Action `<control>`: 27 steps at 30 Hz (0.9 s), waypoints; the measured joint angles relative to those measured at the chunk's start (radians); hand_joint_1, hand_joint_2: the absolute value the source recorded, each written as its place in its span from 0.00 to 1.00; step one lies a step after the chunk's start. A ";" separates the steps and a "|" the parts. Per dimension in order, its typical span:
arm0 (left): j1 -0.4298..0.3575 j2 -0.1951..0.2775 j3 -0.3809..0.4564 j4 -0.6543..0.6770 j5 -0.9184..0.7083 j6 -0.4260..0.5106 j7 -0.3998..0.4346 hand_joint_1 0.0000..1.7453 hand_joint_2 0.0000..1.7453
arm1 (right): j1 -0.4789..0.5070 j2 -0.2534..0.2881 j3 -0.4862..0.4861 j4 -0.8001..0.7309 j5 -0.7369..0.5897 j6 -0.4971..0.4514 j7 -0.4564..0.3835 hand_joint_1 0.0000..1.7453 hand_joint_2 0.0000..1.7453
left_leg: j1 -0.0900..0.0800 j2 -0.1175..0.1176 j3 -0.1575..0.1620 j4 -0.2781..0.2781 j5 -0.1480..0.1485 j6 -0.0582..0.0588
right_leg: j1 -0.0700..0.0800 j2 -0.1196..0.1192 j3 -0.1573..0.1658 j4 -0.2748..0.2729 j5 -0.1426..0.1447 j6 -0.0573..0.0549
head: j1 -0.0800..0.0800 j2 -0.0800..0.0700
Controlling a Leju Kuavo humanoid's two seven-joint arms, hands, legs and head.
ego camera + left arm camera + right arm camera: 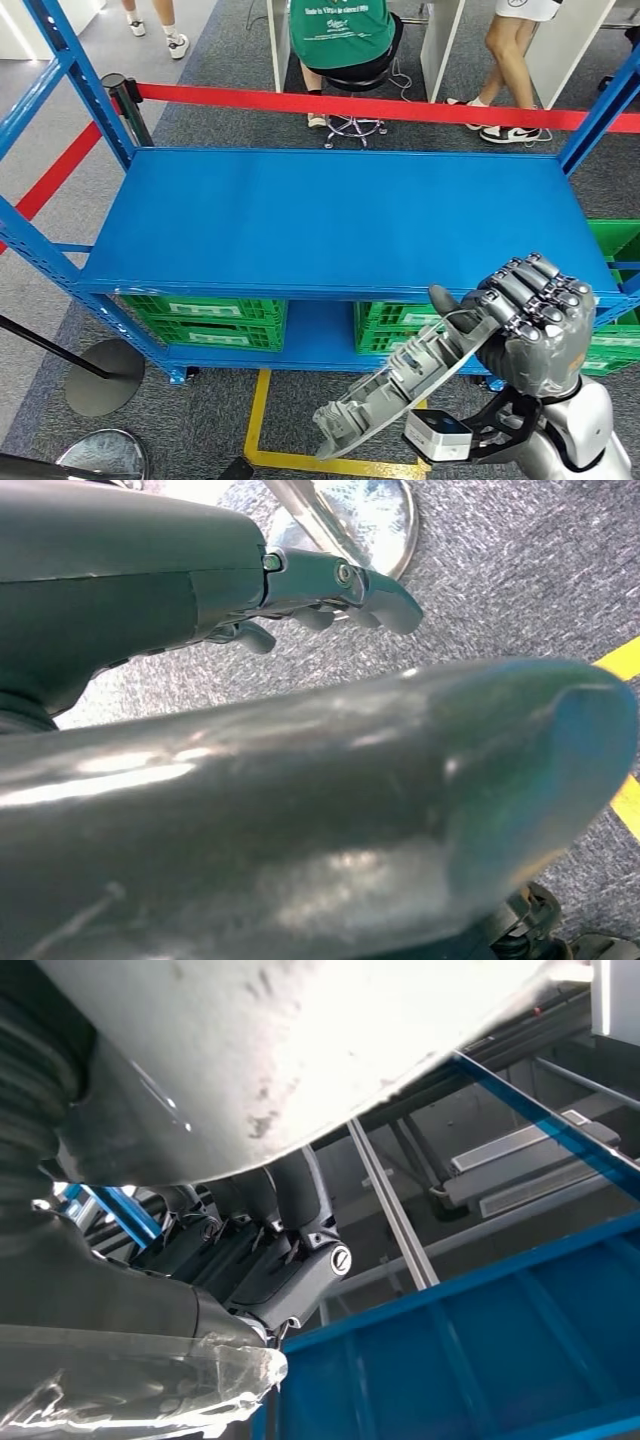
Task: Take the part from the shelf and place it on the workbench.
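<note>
Right hand (528, 320), at the lower right of the head view, has its dark fingers curled over one end of the grey moulded part (392, 390) and holds it clear of everything, the long curved piece slanting down toward the lower middle of the frame. In the right wrist view the fingers (256, 1260) wrap under the pale underside of the part (302, 1050), so the grip looks firm.

Judging by this, the pick is done: the part is off the shelf and in hand, and what is left is the carry and the set-down. No workbench can be made out, so the robot probably has to turn or walk to reach it.

Just beyond the part stands the blue shelf (324, 220), its top deck bare in front of the hand, with green crates (204, 318) on the lower level and another green crate (615, 240) at the right edge. A red barrier tape (362, 105) runs across the upper part of the frame on a post (124, 105), and people sit and stand behind it. Yellow floor marking (260, 420) lies below the part.

Left hand (332, 585) hangs over grey carpet near a round stand base (355, 515), fingers loosely apart and holding nothing. The shelf's front edge and uprights are what the long part could catch on while turning.
</note>
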 joint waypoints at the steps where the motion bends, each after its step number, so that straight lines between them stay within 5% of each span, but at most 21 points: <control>1: 0.000 0.000 0.000 0.000 0.000 0.000 0.000 0.00 0.00 | 0.000 0.000 -0.001 0.000 0.000 0.000 0.000 1.00 1.00 | 0.000 0.000 0.000 0.000 0.000 0.000 | 0.000 0.000 0.000 0.000 0.000 0.000 | 0.000 0.000; 18: 0.000 -0.001 0.000 0.000 -0.001 0.019 0.032 0.00 0.00 | 0.001 0.000 -0.002 0.002 0.004 0.000 0.022 1.00 1.00 | 0.000 0.000 0.000 0.000 0.000 0.000 | 0.000 0.000 0.000 0.000 0.000 0.000 | 0.000 0.000; 23: 0.000 -0.002 0.001 0.000 0.004 0.020 0.034 0.00 0.00 | 0.005 0.000 -0.002 0.002 0.007 0.000 0.029 1.00 1.00 | -0.003 0.003 0.003 -0.008 0.009 0.020 | -0.007 0.002 0.000 -0.009 0.007 0.015 | -0.001 0.000; 25: -0.001 -0.003 0.001 0.000 0.008 0.020 0.035 0.00 0.00 | 0.007 0.000 -0.002 0.002 0.005 0.000 0.035 1.00 1.00 | 0.004 0.007 0.010 -0.028 0.024 0.026 | -0.005 0.000 -0.019 0.027 -0.020 0.022 | 0.003 0.000; 27: -0.001 -0.004 0.002 0.000 0.011 0.019 0.035 0.00 0.00 | 0.012 0.000 -0.001 0.003 0.002 0.000 0.042 1.00 1.00 | 0.008 0.009 0.014 -0.036 0.028 0.028 | -0.007 -0.002 -0.074 0.145 -0.081 0.027 | 0.007 0.000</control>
